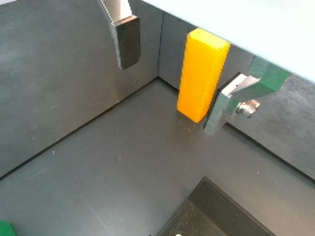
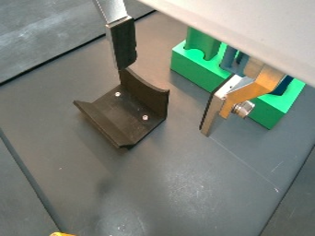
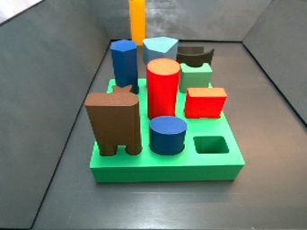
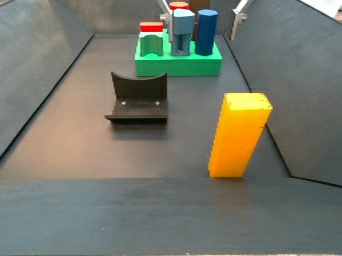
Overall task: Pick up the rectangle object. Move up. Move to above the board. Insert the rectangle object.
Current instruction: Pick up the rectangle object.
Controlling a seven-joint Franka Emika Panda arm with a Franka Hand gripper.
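Dark grey floor and grey walls enclose the whole workspace. In a wrist view, the gripper (image 1: 172,78) hangs with its jaws spread wide and nothing between them; one finger (image 1: 127,41) shows its dark pad, and the rectangle object (image 1: 202,74), a tall yellow-orange block, stands upright on the floor by the wall, just beside the other silver finger (image 1: 234,100). In a wrist view turned the opposite way, the gripper (image 2: 172,88) hangs above the floor near the fixture (image 2: 123,113), with the board (image 2: 234,78) beyond it.

In a side view, the board (image 3: 180,166) carries a brown block (image 3: 114,121), a red cylinder (image 3: 163,88), a blue cylinder (image 3: 168,136) and a red cube (image 3: 206,101); the rectangle object (image 3: 138,18) stands far behind it. In a side view from the opposite end, the rectangle object (image 4: 239,134) stands upright in the foreground, well apart from the fixture (image 4: 138,98) and the board (image 4: 181,64).
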